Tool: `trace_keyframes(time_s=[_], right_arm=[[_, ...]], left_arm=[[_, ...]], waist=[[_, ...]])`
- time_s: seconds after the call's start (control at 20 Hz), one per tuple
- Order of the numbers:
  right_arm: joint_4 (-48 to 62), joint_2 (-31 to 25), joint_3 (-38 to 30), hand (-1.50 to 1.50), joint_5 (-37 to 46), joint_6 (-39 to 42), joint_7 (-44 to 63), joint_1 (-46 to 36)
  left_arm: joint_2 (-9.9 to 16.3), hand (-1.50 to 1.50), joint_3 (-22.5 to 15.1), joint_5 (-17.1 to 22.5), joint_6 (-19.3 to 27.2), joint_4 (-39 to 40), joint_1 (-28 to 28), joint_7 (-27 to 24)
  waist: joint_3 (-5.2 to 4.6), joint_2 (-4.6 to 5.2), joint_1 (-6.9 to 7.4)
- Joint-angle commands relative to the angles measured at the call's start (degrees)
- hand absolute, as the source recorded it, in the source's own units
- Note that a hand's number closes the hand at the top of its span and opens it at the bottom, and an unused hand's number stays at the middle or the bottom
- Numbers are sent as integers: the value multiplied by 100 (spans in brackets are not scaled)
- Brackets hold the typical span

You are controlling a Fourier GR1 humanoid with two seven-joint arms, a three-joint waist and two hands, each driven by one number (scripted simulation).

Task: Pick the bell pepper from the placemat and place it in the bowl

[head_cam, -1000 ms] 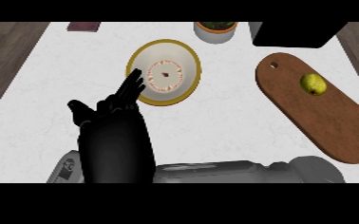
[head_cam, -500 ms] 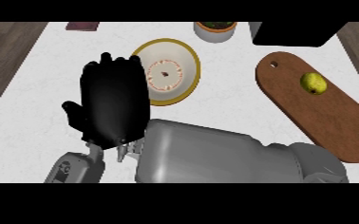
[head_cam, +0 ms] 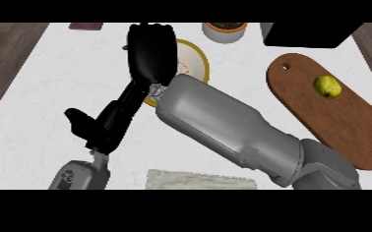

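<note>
The yellow-green bell pepper (head_cam: 327,86) lies on the brown wooden cutting board (head_cam: 309,113) at the right, with no hand near it. The yellow-rimmed bowl (head_cam: 198,63) sits at the top centre, mostly hidden. My right hand (head_cam: 151,51) is spread open over the bowl's left half, back facing up, nothing seen in it. Its grey forearm (head_cam: 232,128) crosses the counter from the lower right. My left hand (head_cam: 105,120) is open at the lower left, its straight fingers slanting up towards the right wrist.
A small pot (head_cam: 224,31) stands at the back beside a black box (head_cam: 309,33). A dark red item (head_cam: 85,26) lies at the back left. A grey cloth (head_cam: 200,179) lies at the front edge. Wooden strips border the white counter on both sides.
My right arm has swung in from the lower right and its hand has risen across the counter onto the bowl. The left hand has stayed almost where it was. The pepper has not moved.
</note>
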Motion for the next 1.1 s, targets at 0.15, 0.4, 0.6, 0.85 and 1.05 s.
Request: trace_keyframes(time_s=[0.15,0.4,0.6,0.85,1.05], right_arm=[[1920,15,-170,150,-126,-831,-1129,-157],[2665,16,-395,150,-717,-117,-961,-260],[3127,16,-864,-150,-1031,-649,-1398,-153],[3011,16,-1221,-150,-1502,-1198,-2333,25],[2232,16,-1750,-150,-2041,-2607,-2911,499]], left_arm=[[-160,0,-39,-88,-86,216,-3,-330],[-237,0,-89,-175,101,111,-406,90],[-155,0,-126,-131,-76,22,-201,20],[-3,0,25,-58,-197,46,-335,119],[-14,0,4,-62,-254,128,-250,15]], waist=[[-3,69,98],[-3,127,269],[5,148,309],[12,163,370],[27,157,311]])
